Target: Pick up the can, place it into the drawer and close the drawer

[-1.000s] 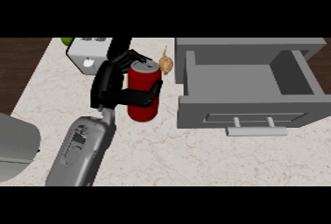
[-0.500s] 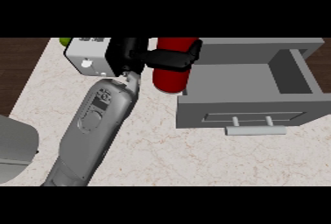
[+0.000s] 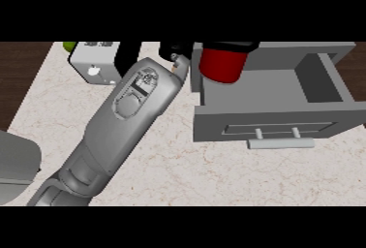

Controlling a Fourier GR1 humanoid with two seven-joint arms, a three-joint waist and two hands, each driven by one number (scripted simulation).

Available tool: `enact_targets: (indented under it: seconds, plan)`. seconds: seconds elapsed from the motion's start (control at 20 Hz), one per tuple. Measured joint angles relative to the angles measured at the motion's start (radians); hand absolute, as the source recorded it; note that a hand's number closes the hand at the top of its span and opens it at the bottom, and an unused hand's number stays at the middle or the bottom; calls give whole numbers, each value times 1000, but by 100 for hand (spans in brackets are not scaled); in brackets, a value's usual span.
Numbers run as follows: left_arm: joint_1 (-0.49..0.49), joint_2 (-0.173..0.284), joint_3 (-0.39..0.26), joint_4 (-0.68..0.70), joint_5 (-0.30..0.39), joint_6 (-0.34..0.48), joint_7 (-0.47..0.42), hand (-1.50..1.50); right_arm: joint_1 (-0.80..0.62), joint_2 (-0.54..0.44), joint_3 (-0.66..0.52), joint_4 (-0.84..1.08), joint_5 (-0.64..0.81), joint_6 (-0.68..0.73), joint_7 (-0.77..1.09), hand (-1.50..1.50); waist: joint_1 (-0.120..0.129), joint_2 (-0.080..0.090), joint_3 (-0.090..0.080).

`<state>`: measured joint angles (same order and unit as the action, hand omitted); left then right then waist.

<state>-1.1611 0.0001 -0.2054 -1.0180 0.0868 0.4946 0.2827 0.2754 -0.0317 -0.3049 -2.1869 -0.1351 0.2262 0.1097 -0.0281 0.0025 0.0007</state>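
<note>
Red can (image 3: 221,63), one, over one open drawer (image 3: 271,114).

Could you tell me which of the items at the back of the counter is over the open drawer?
The red can, held over the open grey drawer. The white box and small green object are further left.

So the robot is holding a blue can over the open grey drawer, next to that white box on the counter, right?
Not quite: the can is red, not blue, as the head view shows. The rest holds: the hand carries it over the left part of the open grey drawer, with the white box on the counter to the left.
</note>
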Motion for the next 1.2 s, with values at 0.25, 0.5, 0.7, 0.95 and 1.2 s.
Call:
enact_targets:
  seconds: [0.25, 0.5, 0.7, 0.95, 1.2]
  plan:
    - [-118, 0, -23, 149, 62, 31, -30, 150, 9, 2, 9, -10, 1, 4, 0, -150, -8, 2, 0]
    - [-214, 0, -40, 290, 115, 43, -67, 150, -16, 3, 23, -10, 17, -8, 17, -150, -16, 6, 1]
    - [-267, 0, -80, 371, 173, 65, -94, 150, -29, 1, 30, -6, 22, -6, 20, -150, -25, 7, 1]
    - [-298, 0, -129, 458, 238, 75, -143, 150, -61, 2, 42, 10, 36, -17, 34, -150, -37, 11, 1]
    - [-309, 0, -189, 515, 302, 93, -180, 150, -88, -3, 41, 36, 44, -19, 25, -150, -50, 15, 2]
